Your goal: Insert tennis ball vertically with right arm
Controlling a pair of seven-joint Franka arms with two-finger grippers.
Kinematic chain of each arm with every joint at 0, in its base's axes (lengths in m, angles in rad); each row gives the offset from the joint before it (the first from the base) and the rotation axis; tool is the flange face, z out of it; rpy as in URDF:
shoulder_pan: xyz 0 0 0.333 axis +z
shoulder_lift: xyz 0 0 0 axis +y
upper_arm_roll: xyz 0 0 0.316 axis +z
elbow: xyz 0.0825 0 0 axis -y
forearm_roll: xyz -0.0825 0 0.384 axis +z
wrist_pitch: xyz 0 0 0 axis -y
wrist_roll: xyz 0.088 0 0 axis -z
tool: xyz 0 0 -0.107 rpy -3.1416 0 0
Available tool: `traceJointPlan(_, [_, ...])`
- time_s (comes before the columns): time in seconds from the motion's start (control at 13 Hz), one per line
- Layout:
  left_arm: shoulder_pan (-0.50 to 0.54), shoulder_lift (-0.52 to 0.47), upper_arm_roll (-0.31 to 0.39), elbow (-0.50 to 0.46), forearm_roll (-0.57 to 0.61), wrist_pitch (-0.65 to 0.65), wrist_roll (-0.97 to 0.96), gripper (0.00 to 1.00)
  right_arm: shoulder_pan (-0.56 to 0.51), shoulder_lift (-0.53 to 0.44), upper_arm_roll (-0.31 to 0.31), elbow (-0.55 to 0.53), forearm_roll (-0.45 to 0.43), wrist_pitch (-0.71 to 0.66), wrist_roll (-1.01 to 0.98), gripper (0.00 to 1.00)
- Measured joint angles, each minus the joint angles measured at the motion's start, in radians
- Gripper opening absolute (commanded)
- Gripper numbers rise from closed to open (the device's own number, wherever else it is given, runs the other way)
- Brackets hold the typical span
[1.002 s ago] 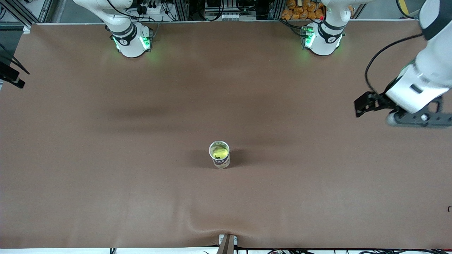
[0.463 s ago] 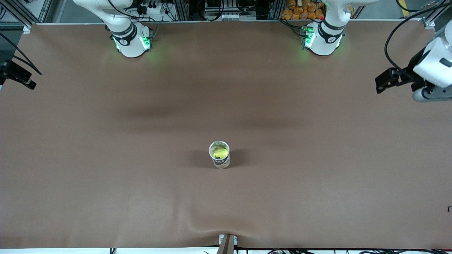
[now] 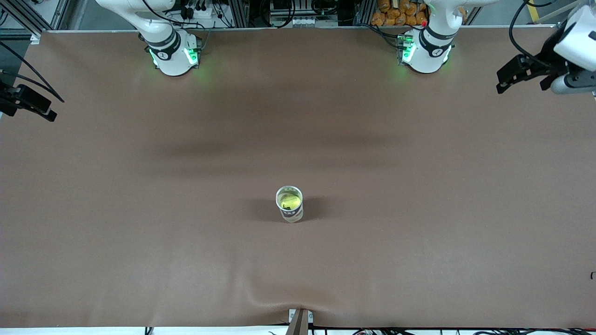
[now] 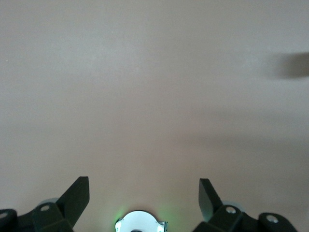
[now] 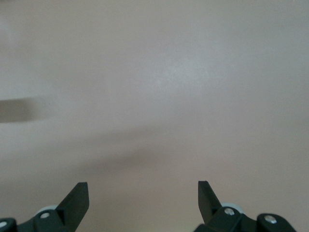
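Right gripper (image 5: 143,200) wide, ball (image 3: 288,201) well apart.

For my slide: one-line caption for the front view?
Tennis ball sits in upright tube mid-table; both open pincers, right and left, hang at the table's ends.

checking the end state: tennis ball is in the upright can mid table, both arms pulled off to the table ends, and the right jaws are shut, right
Not quite: the right gripper has its jaws open, with bare table between them in the right wrist view. The rest holds in the front view: the tennis ball sits in the upright can mid table, and both arms are off at the table ends, the left gripper included.
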Motion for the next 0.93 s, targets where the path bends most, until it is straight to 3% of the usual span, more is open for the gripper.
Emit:
traceJointPlan(0.31, [0.000,-0.011,-0.002,-0.010,0.000,0.006,-0.002,1.00,0.000,0.009,-0.001,0.057,0.000,0.002,0.000,1.00])
traceJointPlan(0.93, [0.000,-0.011,-0.009,-0.009,0.000,0.000,-0.019,1.00,0.013,0.127,0.001,0.116,0.001,0.008,-0.001,1.00])
